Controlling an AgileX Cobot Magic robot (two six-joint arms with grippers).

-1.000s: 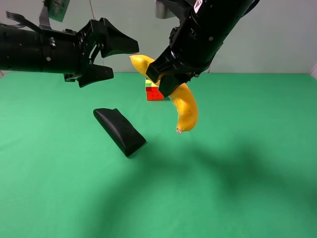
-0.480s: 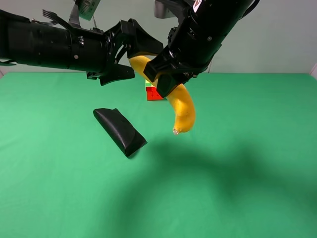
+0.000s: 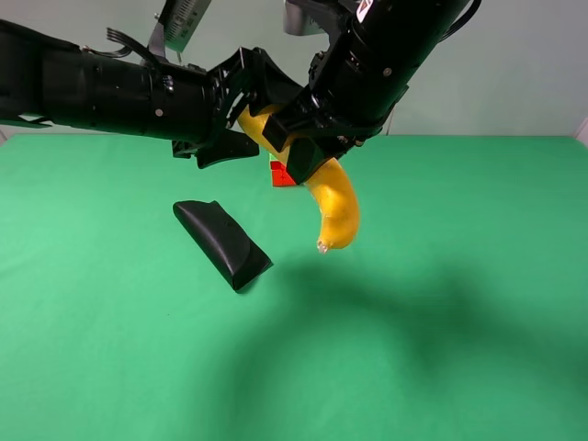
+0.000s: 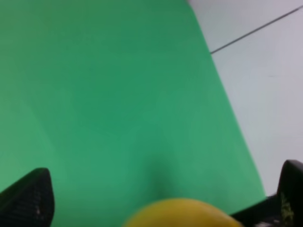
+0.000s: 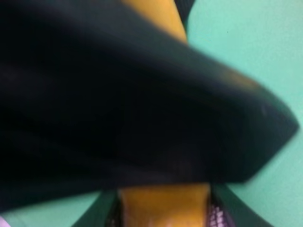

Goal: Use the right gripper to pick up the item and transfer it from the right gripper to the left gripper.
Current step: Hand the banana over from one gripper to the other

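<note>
Banana (image 3: 338, 207): we find its middle hidden inside the right gripper (image 3: 301, 156). Cube (image 3: 279, 175): only a red corner shows behind them. Left wrist view: banana blurred and cut by the frame edge. Right wrist view: an unidentifiable blurred black mass (image 5: 118, 109) covers most.

Matt cloth, glossy plastic
The green cloth bench (image 3: 441, 349) is matt; the curved yellow banana (image 3: 338, 207) has smooth, waxy skin; the black pouch-like case (image 3: 220, 241) looks dull; the thick black right arm (image 3: 395, 55) gleams.
</note>
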